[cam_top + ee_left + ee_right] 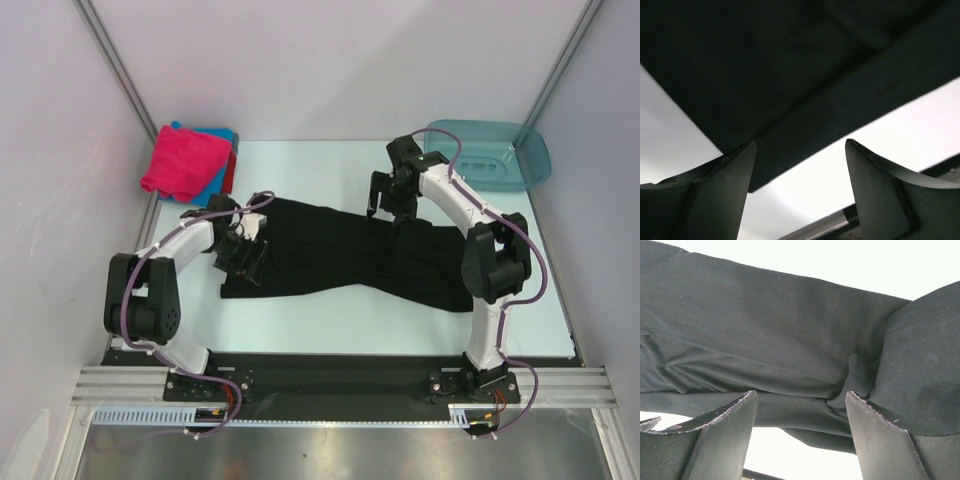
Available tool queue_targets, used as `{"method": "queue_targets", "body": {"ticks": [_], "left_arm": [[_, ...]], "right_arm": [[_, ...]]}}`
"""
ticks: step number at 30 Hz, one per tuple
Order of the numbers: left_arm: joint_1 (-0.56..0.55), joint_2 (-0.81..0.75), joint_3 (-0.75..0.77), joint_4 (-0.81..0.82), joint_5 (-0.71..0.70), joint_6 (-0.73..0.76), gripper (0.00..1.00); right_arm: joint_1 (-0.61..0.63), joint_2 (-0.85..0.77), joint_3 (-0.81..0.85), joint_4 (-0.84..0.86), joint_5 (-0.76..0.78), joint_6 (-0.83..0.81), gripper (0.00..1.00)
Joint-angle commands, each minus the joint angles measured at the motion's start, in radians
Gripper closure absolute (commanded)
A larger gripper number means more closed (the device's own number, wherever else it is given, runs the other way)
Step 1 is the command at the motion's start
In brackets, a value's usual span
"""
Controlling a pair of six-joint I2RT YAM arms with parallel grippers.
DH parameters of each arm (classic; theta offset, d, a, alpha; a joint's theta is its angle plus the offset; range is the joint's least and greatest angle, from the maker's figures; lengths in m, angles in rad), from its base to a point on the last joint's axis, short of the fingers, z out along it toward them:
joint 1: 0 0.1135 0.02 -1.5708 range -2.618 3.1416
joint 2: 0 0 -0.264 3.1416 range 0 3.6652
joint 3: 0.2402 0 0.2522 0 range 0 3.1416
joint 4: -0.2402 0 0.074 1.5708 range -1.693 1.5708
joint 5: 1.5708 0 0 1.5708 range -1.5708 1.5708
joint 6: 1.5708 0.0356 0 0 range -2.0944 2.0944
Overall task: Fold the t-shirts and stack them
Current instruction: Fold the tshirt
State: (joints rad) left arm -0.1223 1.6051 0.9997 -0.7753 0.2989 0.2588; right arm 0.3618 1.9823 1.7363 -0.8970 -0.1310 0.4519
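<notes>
Cloth, soft, limp and light: expect sagging and bunching, so pinch at a hem or corner, not mid-panel. Black t-shirt sprawled rumpled across middle of surface; folded pink, blue and red t-shirts piled far left. Left gripper wide, empty, at shirt's left edge; right gripper wide, empty, above far-side folds.
</notes>
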Motion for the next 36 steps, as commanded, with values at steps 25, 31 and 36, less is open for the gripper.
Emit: {"method": "queue_targets", "body": {"ticks": [25, 31, 36], "left_arm": [[-0.005, 0.084, 0.013, 0.031, 0.034, 0.010, 0.57], [-0.005, 0.128, 0.039, 0.011, 0.029, -0.003, 0.80], [-0.005, 0.131, 0.051, 0.004, 0.005, -0.009, 1.00]], "right_arm": [[-0.027, 0.010, 0.008, -0.010, -0.019, 0.034, 0.22], [-0.034, 0.016, 0.009, -0.011, -0.021, 0.033, 0.22], [-0.037, 0.018, 0.008, -0.016, -0.019, 0.030, 0.23]]}}
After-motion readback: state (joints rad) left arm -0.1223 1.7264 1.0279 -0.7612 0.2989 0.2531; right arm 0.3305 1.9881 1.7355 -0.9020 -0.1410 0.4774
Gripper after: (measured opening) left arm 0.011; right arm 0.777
